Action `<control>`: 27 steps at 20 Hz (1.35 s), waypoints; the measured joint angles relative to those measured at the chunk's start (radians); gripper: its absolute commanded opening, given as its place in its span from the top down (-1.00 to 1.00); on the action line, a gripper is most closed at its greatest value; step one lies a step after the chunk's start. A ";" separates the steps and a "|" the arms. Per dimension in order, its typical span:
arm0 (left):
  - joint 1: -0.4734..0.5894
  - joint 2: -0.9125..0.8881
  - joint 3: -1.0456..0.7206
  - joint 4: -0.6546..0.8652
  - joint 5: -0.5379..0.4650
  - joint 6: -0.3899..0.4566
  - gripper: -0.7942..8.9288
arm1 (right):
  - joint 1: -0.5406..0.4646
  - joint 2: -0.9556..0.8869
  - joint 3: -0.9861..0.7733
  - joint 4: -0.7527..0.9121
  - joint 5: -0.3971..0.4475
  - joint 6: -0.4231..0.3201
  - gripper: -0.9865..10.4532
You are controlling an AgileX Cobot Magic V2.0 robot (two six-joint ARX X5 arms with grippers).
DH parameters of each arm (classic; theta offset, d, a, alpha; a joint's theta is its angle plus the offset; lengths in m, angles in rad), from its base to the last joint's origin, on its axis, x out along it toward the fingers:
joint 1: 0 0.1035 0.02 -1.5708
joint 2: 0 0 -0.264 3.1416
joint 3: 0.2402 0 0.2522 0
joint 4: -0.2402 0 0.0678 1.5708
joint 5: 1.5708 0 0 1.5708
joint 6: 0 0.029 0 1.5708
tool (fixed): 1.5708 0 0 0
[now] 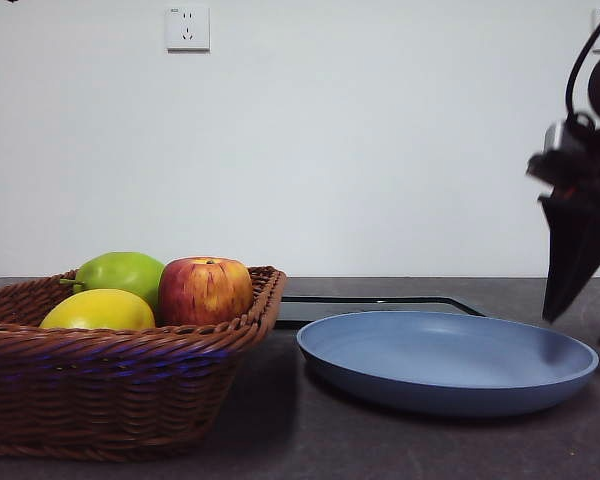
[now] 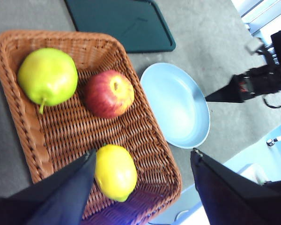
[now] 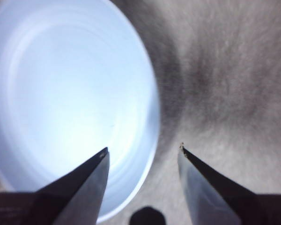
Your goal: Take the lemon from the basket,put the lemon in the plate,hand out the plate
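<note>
The lemon (image 1: 100, 310) lies in the brown wicker basket (image 1: 110, 400) at the left, next to a green pear-like fruit (image 1: 123, 272) and a red-yellow apple (image 1: 205, 290). The light-blue plate (image 1: 445, 360) sits empty on the table to the right of the basket. My left gripper (image 2: 143, 153) is open and hangs above the basket, with the lemon (image 2: 114, 172) just beside one jaw, untouched. My right gripper (image 3: 144, 148) is open and hovers above the plate's (image 3: 70, 103) rim, one jaw over the plate and one over the table. It shows at the right edge of the front view (image 1: 555, 310).
A flat black tray (image 1: 380, 305) lies behind the plate, beyond the basket (image 2: 18, 108) in the left wrist view (image 2: 122, 23). A wall socket (image 1: 187, 27) is on the white wall behind. Grey tabletop (image 3: 225, 84) surrounds the plate (image 2: 175, 105).
</note>
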 measured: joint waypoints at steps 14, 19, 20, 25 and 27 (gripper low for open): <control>-0.006 0.000 0.000 -0.021 0.000 0.000 0.11 | 0.000 0.094 0.003 0.059 -0.013 0.064 0.82; -0.103 0.002 0.016 -0.100 -0.066 -0.006 0.11 | 0.000 -0.062 0.003 0.029 0.000 0.074 0.82; -0.143 0.003 0.024 -0.108 -0.118 -0.007 0.11 | 0.000 -0.108 0.003 0.027 0.000 0.074 0.82; -0.361 0.104 0.114 -0.119 -0.376 -0.059 0.11 | 0.000 -0.275 0.003 0.014 0.000 0.077 0.82; -0.455 0.188 0.144 -0.121 -0.444 -0.082 0.11 | 0.000 -0.328 0.003 0.014 0.000 0.081 0.82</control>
